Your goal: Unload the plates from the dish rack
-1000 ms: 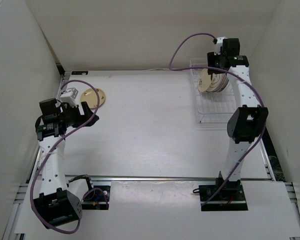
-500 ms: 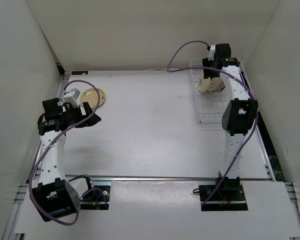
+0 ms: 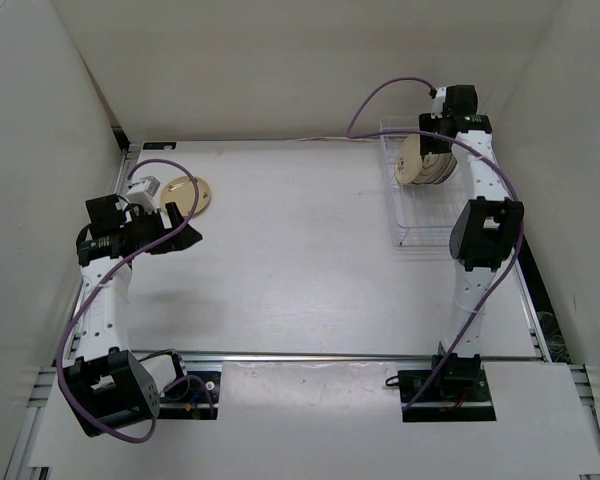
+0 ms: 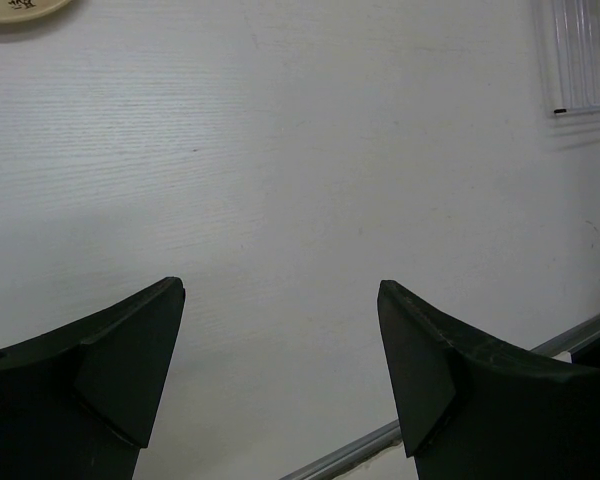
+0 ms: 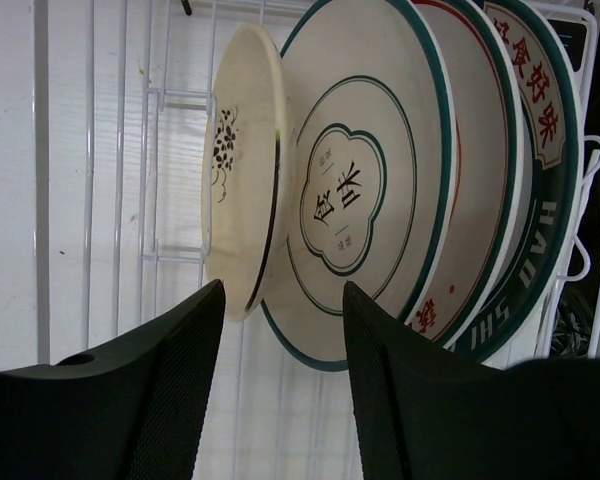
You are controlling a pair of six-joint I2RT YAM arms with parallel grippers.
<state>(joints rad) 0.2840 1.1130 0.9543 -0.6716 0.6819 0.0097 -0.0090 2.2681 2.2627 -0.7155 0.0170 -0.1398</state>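
Plates [image 5: 380,190] packed tight, barely gaps btwn, rack [image 3: 421,218] wires flank them, tabletop [image 3: 300,240] mid open, tan plate [image 3: 187,194] far left

The dish rack [image 3: 420,215] is a basket of thin white wire and it holds four plates, all standing on edge, close together in one row. Straight ahead of the right tool [image 5: 280,300], just beyond the gap of its fingers, is a small cream plate [image 5: 238,170] with a dark flower-like mark. Behind it, to the right of this tool, comes a larger white second plate [image 5: 365,190] with a green rim, thin dark rings and characters in the centre. Then comes a third plate [image 5: 480,200] with a thin red ring, then a fourth plate [image 5: 540,130] with red characters and a broad dark green rim. One more tan plate [image 3: 187,194] lies flat on the surface [image 3: 300,240], just beyond the left tool [image 3: 185,238].
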